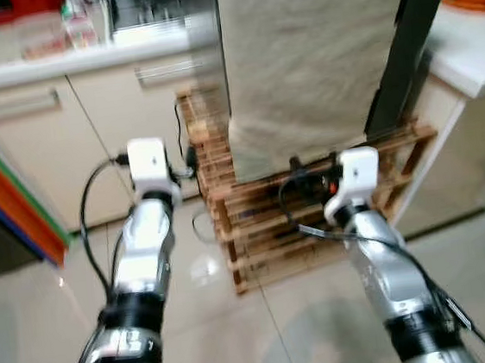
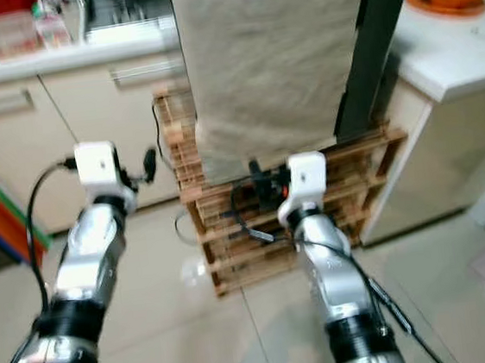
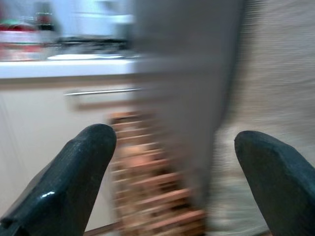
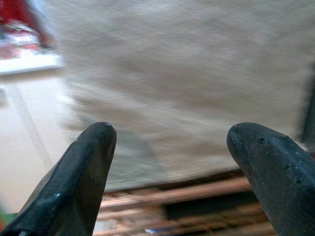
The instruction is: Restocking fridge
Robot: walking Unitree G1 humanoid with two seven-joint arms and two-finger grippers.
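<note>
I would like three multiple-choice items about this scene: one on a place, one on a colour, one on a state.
1. What does the cloth-covered block stand on?
A. a wooden pallet
B. the counter
C. a chair

2. What colour are the claw fingers?
A. white
B. black
C. red

3. How are both claws?
A. shut on a bottle
B. shut, empty
C. open, empty

Answers:
1 A: the pallet lies under the block, on the floor.
2 B: each wrist view shows black fingers.
3 C: the left claw and the right claw each show a wide gap with nothing in it.
</note>
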